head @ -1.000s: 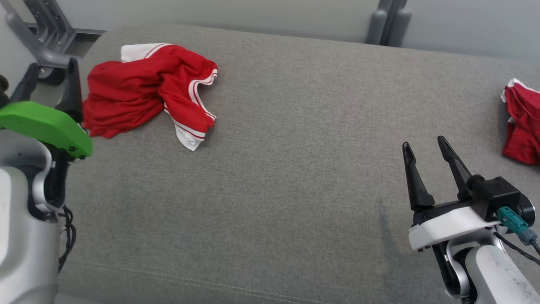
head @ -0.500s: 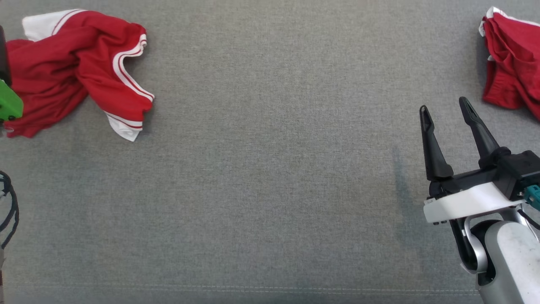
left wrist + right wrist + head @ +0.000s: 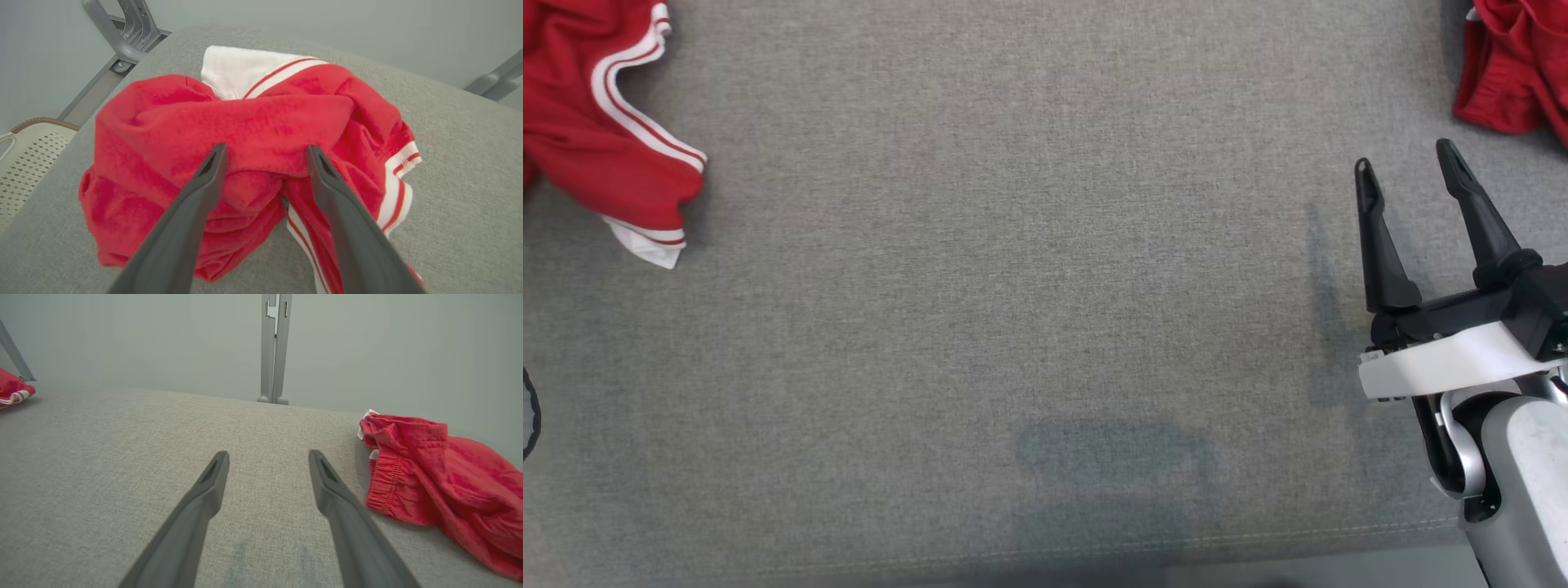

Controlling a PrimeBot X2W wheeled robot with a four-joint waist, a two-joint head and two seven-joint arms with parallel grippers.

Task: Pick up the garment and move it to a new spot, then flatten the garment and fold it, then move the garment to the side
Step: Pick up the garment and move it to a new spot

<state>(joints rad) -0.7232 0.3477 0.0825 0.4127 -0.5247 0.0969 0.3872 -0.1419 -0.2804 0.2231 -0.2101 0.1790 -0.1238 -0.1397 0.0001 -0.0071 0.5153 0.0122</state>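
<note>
Broad bare grey cushion (image 3: pixel 1013 286) lies open from centre down to 6 o'clock; a crumpled red garment (image 3: pixel 564 139) blocks 10 o'clock, and a second red garment (image 3: pixel 1511 73) crowds 2 o'clock

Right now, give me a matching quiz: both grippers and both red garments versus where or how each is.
1. left gripper
2. right gripper
3. striped garment
4. elastic-waist garment

A. crumpled, right end of grey cushion
B. open over bare cushion
C. open, aimed at striped cloth
D. crumpled, left end of cushion

Pairs: 1-C; 2-B; 3-D; 4-A
</note>
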